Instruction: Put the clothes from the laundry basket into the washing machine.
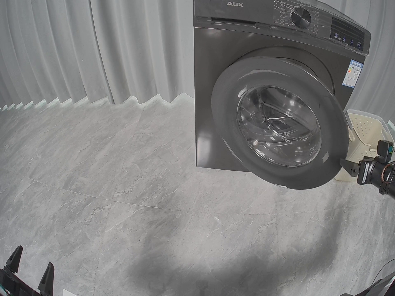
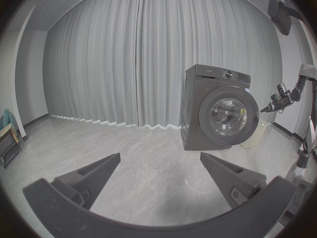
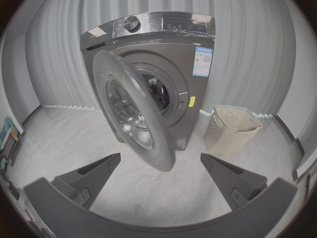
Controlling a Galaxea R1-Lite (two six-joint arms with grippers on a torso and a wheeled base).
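**Right gripper** (image 1: 347, 167): I am holding it wide open and carrying nothing. It is hovering just beside the free edge of the door, level with the door's lower half. I judge it is sitting there because the door needs working on its hinge before any loading can happen.

**Right arm:** I am reaching it forward and inward from my right side, forearm roughly level, with the gripper pointing at the door's edge.

**Left gripper** (image 1: 34, 256): I am holding it open too, and empty. It is hanging low over the floor (image 1: 123, 177), well apart from the machine. I take it to be waiting out of the way.

**Door** (image 1: 230, 116): it is standing partly open, hinged on my left, with its glass facing me. It is screening much of the opening.

**Washing machine** (image 1: 210, 103): it is standing on the floor in front of the curtain (image 1: 82, 42). Its drum (image 3: 160, 96) is showing behind the door.

**Laundry basket** (image 1: 366, 130): cream and perforated, it is standing on the floor just beside the machine, on my right. I cannot tell what is lying in its bottom. Judging by this, no clothes are going in yet.
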